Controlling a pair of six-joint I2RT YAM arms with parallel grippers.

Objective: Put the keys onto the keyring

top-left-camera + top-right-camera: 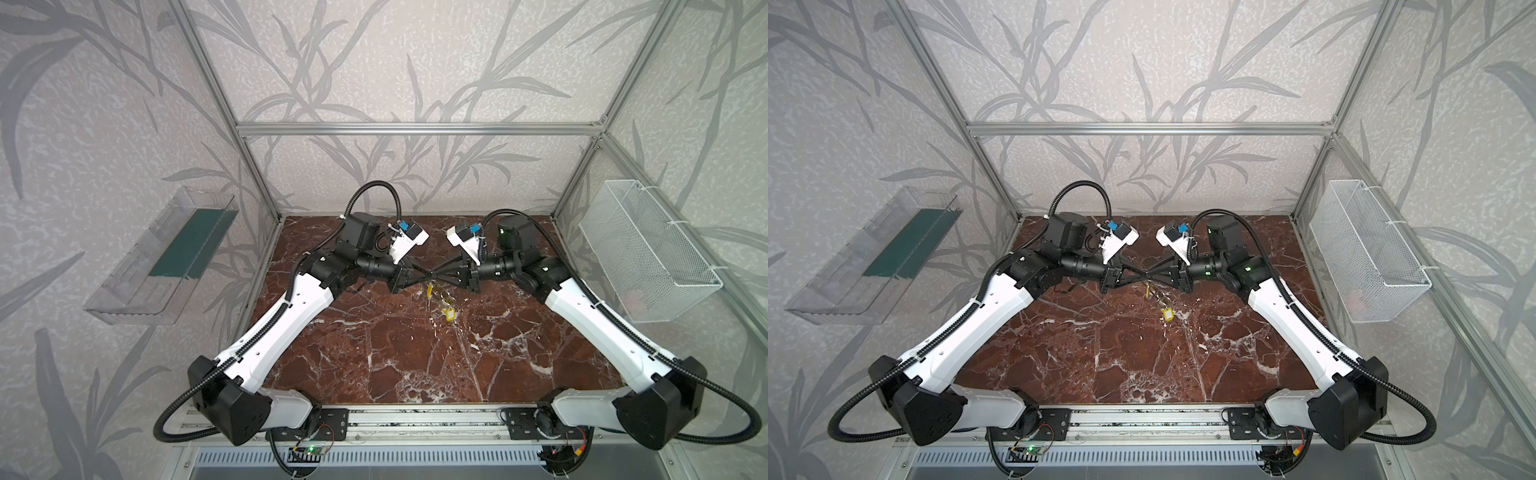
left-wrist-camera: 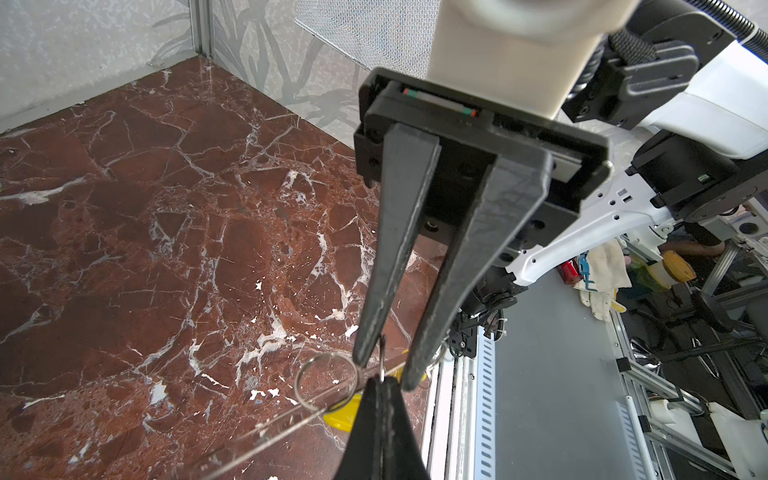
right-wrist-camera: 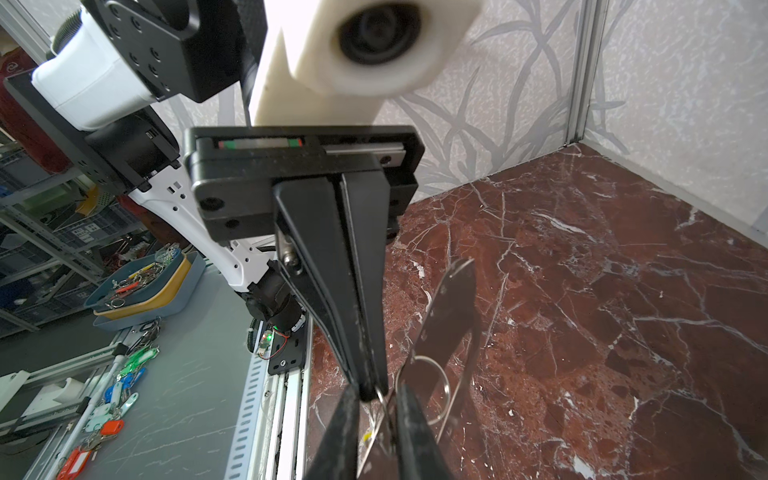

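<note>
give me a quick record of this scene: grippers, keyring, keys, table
left gripper: shut, pinching a small ring at the keyring edge
right gripper: jaws slightly apart, straddling the left gripper's tip
keyring: mirror-like plate, tilted, upper edge at the grippers
keys: yellow tags below the grippers; attached or loose, cannot tell
table: red-brown marble

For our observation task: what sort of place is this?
Probably a robotics lab test cell: two robot arms on a rail, an aluminium frame around the marble table, storage shelves beyond.
</note>
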